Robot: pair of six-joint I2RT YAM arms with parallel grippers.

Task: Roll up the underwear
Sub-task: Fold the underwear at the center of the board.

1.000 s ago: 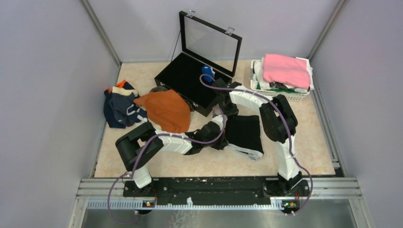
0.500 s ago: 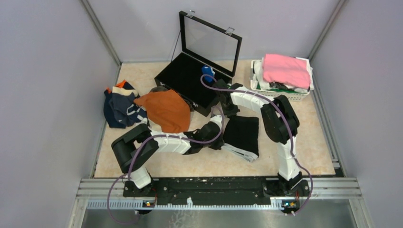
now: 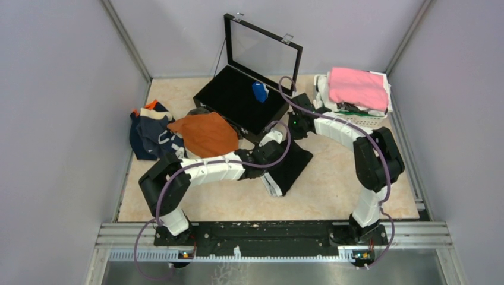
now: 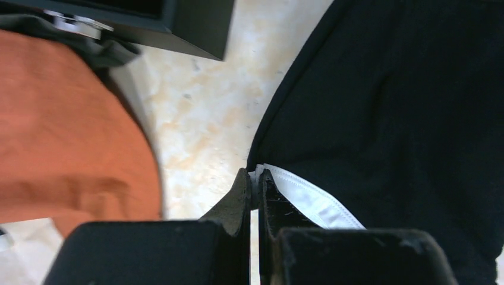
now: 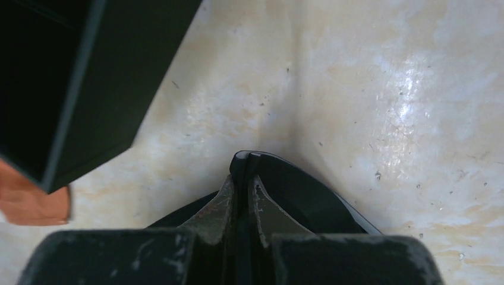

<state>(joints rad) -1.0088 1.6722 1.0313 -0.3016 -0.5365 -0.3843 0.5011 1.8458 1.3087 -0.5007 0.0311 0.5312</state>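
Black underwear (image 3: 293,164) in left pincer (image 4: 254,184) and right pincer (image 5: 242,172), both low, outstretched

I find the black briefs (image 4: 386,119) matt, soft knit cloth; the waistband (image 4: 309,199) is white, of a smoother weave. The orange briefs (image 4: 59,130): matt cloth, faintly creased. The table (image 5: 368,83): marbled beige, semi-gloss, speckled. The case (image 5: 89,77): smooth matt black. My left fingers (image 4: 241,202): dull black plastic, scuffed; my right fingers (image 5: 223,208): worn, rust-tinted marks.
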